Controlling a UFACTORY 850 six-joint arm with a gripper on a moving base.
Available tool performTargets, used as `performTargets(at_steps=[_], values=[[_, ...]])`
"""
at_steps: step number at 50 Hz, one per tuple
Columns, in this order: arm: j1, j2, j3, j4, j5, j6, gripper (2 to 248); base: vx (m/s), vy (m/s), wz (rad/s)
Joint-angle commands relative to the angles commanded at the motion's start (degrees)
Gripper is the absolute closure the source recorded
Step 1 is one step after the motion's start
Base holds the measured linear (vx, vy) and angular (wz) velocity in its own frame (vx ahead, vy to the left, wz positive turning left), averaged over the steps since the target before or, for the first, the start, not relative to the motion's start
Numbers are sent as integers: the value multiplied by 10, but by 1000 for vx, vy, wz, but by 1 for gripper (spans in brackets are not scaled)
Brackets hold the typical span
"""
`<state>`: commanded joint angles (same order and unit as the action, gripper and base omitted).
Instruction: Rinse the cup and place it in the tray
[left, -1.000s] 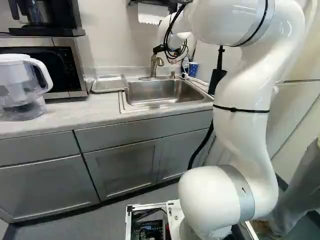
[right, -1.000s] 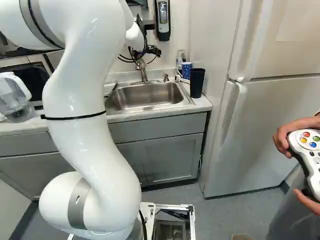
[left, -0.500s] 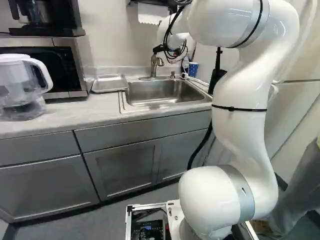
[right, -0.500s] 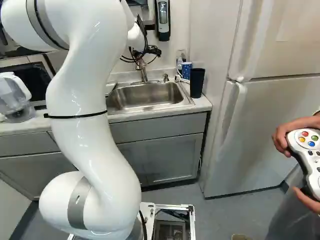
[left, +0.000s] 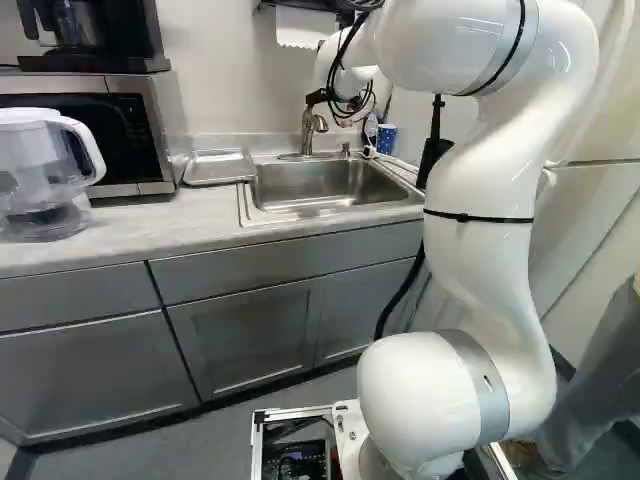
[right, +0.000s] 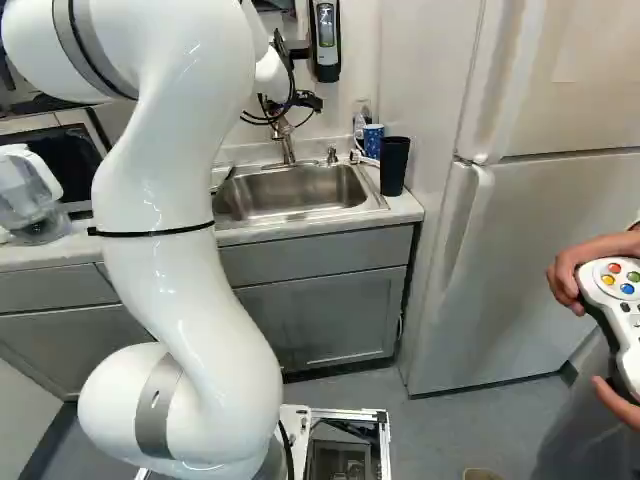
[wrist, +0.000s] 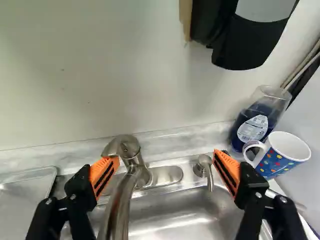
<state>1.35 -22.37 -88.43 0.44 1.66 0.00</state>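
My gripper (wrist: 166, 156), spread and empty, faces the tap (wrist: 121, 200); the spotted cup (wrist: 281, 159) sits at two o'clock, the tray (wrist: 24, 205) at nine. I judge pickup pending: swing toward two, then grasp.

The upper part of the arm (left: 555, 60) has shifted slightly, leftward in the left base view and rightward in the right. That shift came in the first half second.
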Motion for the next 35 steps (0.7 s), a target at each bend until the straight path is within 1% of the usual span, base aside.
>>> performTargets(at_steps=[35], values=[[0,-2,-2,0,48,0,3,0,0,0]])
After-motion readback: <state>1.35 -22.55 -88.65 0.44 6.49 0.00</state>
